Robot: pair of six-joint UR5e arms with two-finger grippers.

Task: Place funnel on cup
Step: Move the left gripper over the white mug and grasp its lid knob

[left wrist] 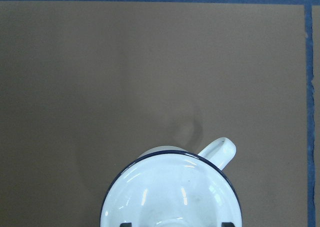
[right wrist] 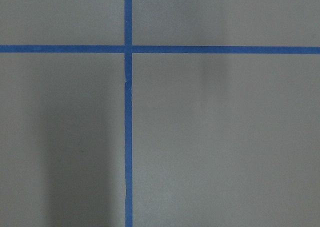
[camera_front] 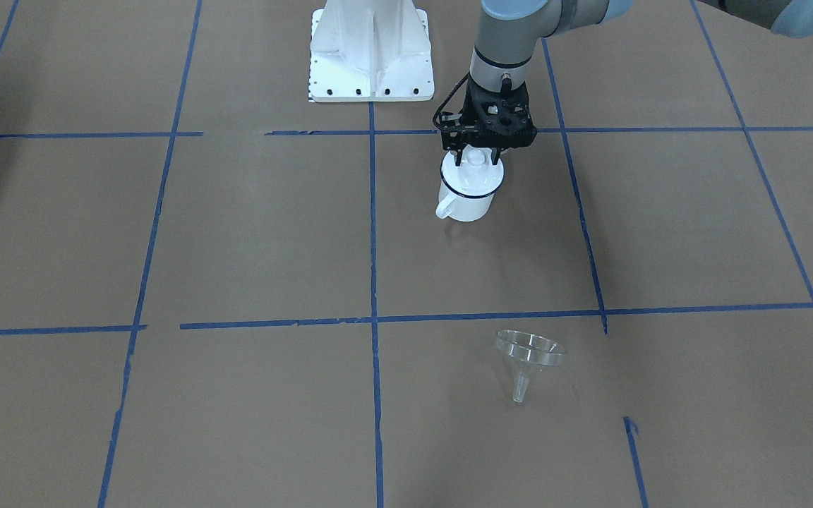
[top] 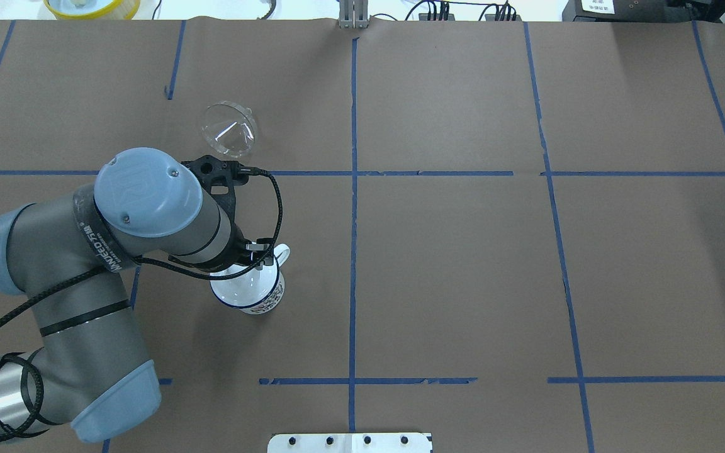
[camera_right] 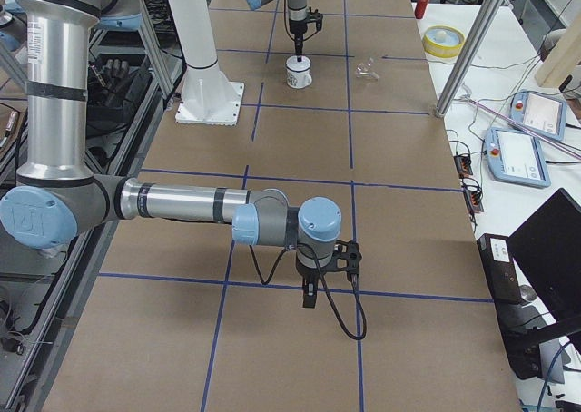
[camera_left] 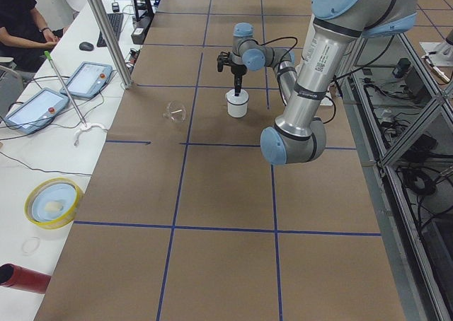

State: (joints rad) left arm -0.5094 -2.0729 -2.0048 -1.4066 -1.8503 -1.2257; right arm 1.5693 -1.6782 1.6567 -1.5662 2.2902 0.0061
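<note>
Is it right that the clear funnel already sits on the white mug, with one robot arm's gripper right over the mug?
Not quite. The funnel is not on the mug: it lies on its side on the table, well apart from the mug, as the exterior front-facing view shows. The rest holds: the left gripper is right over the mug.

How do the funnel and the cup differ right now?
The funnel is clear; the cup is white with a dark rim. The funnel lies tipped over; the cup stands upright. The funnel lies alone; the left hand is over the cup. Both rest on the table.
</note>
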